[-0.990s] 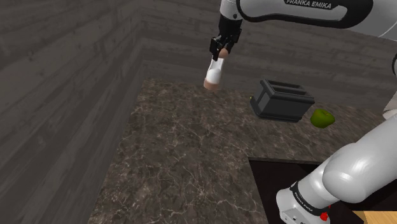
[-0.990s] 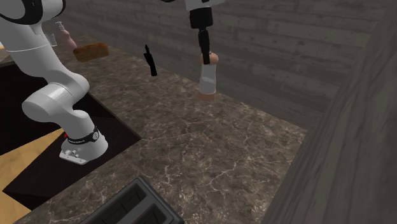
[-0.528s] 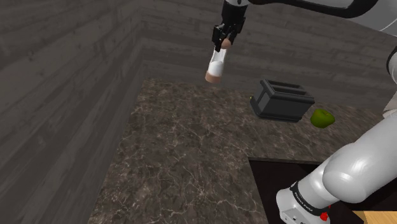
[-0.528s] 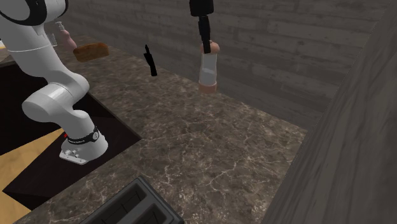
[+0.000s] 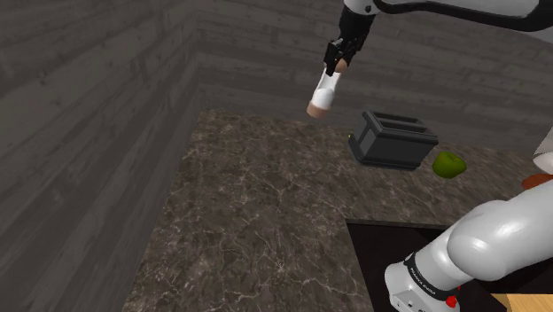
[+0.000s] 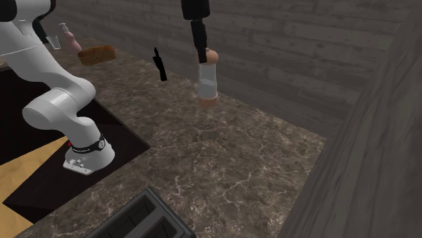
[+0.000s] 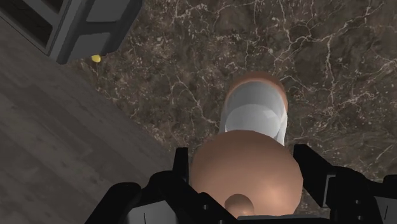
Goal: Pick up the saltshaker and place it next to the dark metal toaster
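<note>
Jaws clasping saltshaker (image 5: 322,94) aloft, shoulder view shows green fruit (image 5: 449,164) beside toaster (image 5: 393,139), wrist view toaster's corner

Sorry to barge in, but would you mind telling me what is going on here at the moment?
The white arm's black gripper is shut on the top of a saltshaker, a pale body with tan ends. It holds the shaker in the air above the dark marble counter. In the shoulder view the shaker hangs left of the dark toaster and has not yet been set down. A green fruit lies on the toaster's other side.
</note>
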Robot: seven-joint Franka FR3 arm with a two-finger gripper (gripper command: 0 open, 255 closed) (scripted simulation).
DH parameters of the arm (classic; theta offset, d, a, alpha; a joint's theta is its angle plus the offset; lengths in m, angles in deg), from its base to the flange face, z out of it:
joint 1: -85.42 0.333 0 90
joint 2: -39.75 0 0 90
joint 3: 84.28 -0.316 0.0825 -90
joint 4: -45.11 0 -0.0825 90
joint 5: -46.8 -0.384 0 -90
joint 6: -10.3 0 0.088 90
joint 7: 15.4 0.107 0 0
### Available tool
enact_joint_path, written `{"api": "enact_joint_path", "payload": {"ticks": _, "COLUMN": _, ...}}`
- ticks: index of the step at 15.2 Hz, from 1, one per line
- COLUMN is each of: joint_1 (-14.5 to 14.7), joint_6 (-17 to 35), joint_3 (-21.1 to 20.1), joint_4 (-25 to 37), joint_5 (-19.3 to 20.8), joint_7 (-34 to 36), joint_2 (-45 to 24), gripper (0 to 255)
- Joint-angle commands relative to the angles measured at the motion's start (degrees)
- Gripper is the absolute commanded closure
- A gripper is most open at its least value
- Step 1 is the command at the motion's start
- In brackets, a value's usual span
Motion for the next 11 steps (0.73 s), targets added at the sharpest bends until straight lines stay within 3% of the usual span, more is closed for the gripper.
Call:
{"api": "enact_joint_path", "payload": {"ticks": 1, "joint_1": -0.8, "joint_6": 0.6, "joint_3": 1.8, "joint_4": -3.2, "joint_5": -0.8, "joint_7": -2.8, "joint_2": 3.4, "gripper": 255}}
{"api": "enact_joint_path", "payload": {"ticks": 11, "joint_1": -3.9, "joint_6": 3.2, "joint_3": 11.5, "joint_4": -16.4, "joint_5": -1.2, "joint_7": -15.4, "joint_2": 16.8, "gripper": 255}}
